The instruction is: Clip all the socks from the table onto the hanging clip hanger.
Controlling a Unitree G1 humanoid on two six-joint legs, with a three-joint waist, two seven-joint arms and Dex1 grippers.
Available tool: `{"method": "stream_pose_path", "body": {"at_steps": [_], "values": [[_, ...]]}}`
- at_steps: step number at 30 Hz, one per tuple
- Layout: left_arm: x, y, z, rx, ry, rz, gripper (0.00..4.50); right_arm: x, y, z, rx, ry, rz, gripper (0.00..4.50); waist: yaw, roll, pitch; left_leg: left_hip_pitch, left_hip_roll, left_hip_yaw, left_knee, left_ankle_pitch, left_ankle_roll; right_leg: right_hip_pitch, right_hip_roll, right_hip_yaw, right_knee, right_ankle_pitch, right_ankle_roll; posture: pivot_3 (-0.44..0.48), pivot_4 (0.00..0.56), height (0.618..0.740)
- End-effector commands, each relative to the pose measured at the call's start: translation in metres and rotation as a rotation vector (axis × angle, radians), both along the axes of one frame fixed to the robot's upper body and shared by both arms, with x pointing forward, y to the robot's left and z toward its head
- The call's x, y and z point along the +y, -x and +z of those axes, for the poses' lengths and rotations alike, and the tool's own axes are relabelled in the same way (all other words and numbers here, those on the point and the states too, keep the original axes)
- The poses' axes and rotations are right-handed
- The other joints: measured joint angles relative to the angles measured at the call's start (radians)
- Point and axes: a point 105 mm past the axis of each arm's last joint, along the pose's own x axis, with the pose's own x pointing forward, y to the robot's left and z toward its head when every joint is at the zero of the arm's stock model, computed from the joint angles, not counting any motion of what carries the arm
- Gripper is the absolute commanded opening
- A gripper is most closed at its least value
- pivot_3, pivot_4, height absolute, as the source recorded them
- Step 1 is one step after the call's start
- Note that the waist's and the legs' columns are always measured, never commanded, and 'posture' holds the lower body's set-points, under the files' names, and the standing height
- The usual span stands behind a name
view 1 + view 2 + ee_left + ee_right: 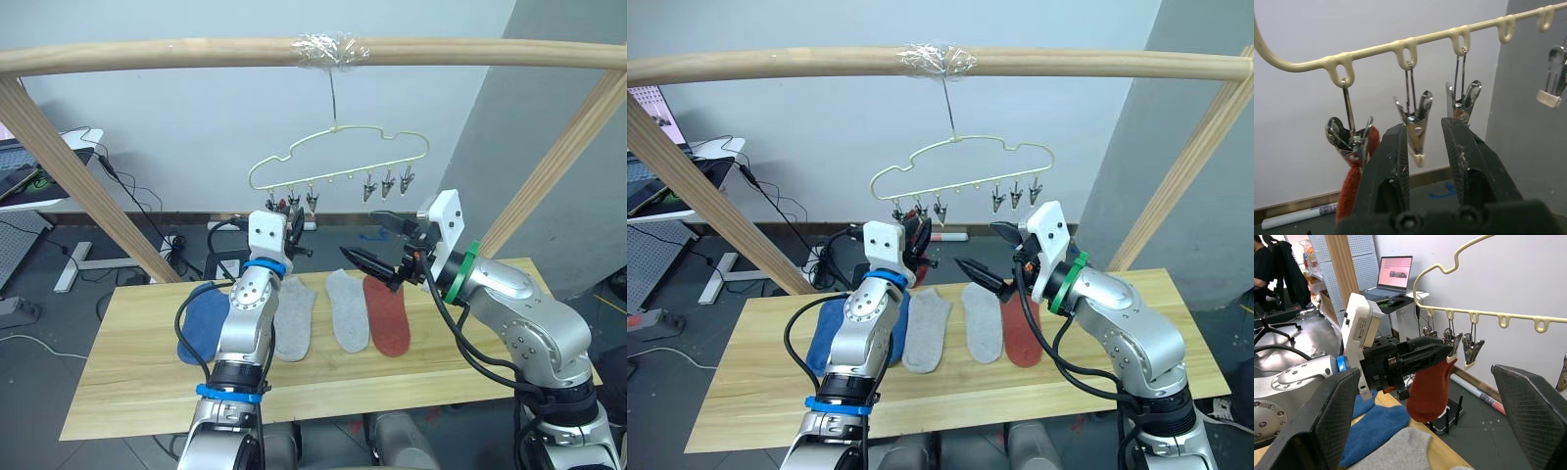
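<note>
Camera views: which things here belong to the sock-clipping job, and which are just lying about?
Job:
clip hanger
hung red sock
blue socks
grey sock
second grey sock
red sock on the table
left gripper
right gripper

Lying about:
laptop
white tube on the floor
pegboard panels

Wooden table with blue, grey and red socks.
</note>
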Motion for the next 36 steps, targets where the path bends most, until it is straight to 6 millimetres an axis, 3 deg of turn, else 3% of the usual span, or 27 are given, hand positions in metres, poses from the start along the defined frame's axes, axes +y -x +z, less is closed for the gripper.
{"method": "stream_pose_path", "body": {"at_steps": [1, 23, 26, 28, 36], "values": [[-0.0004, -0.001, 0.014, -0.056, -0.012, 0.008, 1.22, 0.0044, 0.0053, 0.0145, -0.063, -0.015, 0.021, 4.5, 0.0, 0.0, 0.0, 0.0, 0.0, 0.0, 0.0, 0.0, 0.0, 0.0, 0.0, 0.0, 0.0, 0.0, 0.0, -0.179, 0.161, 0.74], [0.0002, -0.0055, 0.0162, -0.068, -0.01, 0.019, 1.22, 0.0038, 0.0032, 0.0141, -0.056, -0.025, 0.007, 4.5, 0.0, 0.0, 0.0, 0.0, 0.0, 0.0, 0.0, 0.0, 0.0, 0.0, 0.0, 0.0, 0.0, 0.0, 0.001, -0.181, 0.164, 0.74], [0.0015, -0.0061, 0.0164, -0.069, -0.016, 0.028, 1.74, 0.0032, 0.0027, 0.0145, -0.054, -0.028, 0.002, 4.5, 0.0, 0.0, 0.0, 0.0, 0.0, 0.0, 0.0, 0.0, 0.0, 0.0, 0.0, 0.0, 0.0, 0.0, 0.001, -0.181, 0.164, 0.74], [0.0012, -0.0066, 0.0174, -0.071, -0.012, 0.029, 2.37, 0.0031, 0.0025, 0.0145, -0.05, -0.031, 0.001, 4.5, 0.0, 0.0, 0.0, 0.0, 0.0, 0.0, 0.0, 0.0, 0.0, 0.0, 0.0, 0.0, -0.001, 0.0, 0.001, -0.18, 0.164, 0.74], [0.0007, -0.0078, 0.0186, -0.074, -0.011, 0.031, 2.37, 0.0028, 0.0013, 0.015, -0.05, -0.033, -0.002, 4.5, 0.0, 0.0, 0.0, 0.0, 0.0, 0.0, 0.0, 0.0, 0.0, 0.0, 0.0, 0.0, -0.001, 0.0, 0.001, -0.183, 0.163, 0.74]]}}
